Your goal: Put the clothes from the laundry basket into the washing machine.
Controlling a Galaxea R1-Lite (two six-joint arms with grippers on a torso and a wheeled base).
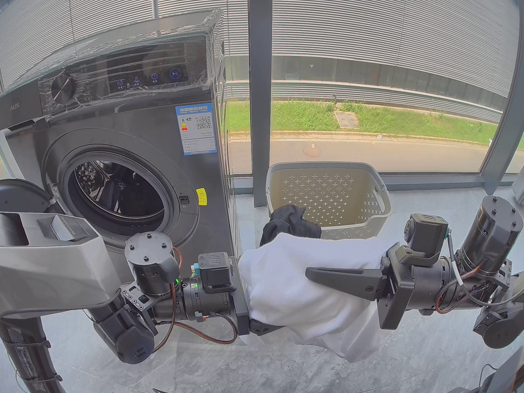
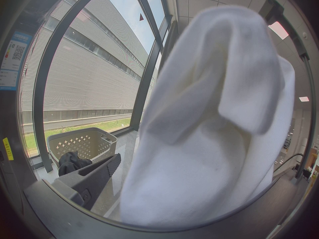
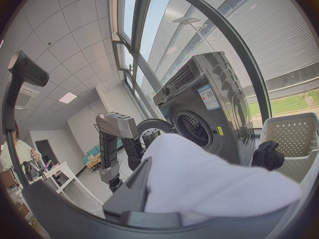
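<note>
Between the two arms, above the grey tiled floor (image 1: 426, 350), hangs a thick white terry cloth (image 1: 289, 279), held clear of the ground just in front of the laundry basket; the right gripper (image 1: 311, 282) is clamped on its right side, one dark finger (image 1: 344, 278) lying flat across the top of the fabric; the left gripper (image 1: 273, 307) stands parted, the cloth draped over one of its fingers, while the other finger (image 2: 99, 171) is bare, with a strip of floor showing between it and the fabric. Behind the cloth sits the pale plastic laundry basket (image 1: 327, 166) with star-shaped holes in its walls, close against the tall window (image 1: 382, 55); a crumpled black garment (image 1: 289, 222) hangs over its near rim, partly inside and partly out. To the basket's left, just beside it, stands the grey front-loading washing machine (image 1: 136, 126); its round door (image 1: 19, 195) is swung wide to the left; its drum (image 1: 117, 195) is dark inside, and whether anything lies in it cannot be told.
</note>
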